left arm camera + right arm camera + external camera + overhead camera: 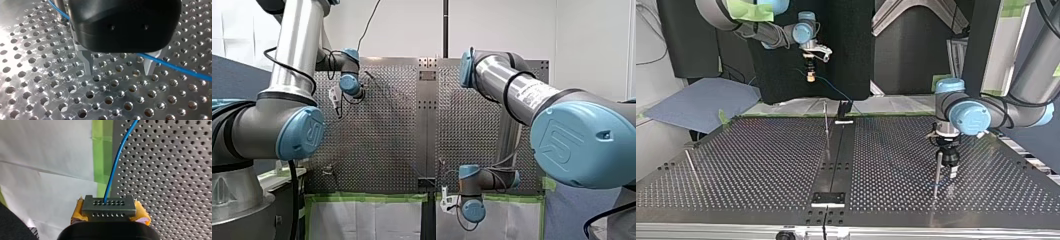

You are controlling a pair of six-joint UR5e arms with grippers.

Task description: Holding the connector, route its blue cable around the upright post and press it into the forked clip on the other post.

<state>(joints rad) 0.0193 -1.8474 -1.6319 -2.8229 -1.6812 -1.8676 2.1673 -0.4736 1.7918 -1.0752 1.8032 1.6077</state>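
My right gripper (109, 218) is shut on the grey connector (108, 206), which sits between its yellow pads (80, 211). The blue cable (115, 165) leaves the connector and runs out over the perforated table (170, 170). In the top view, my right gripper (810, 75) hangs above the table's far edge, and the cable (833, 89) slopes down to a black fixture (844, 108). A thin upright post (826, 125) stands beside the fixture. My left gripper (947, 174) is open, low beside another post (938, 170). The cable (175, 67) crosses in front of one finger (150, 65).
Green tape (101, 150) and a white sheet (45, 142) border the table's edge under my right gripper. A blue-grey mat (701, 102) lies off the top view's left. A black strip (836, 155) runs down the table's middle. A thin rod (691, 165) leans at that view's left.
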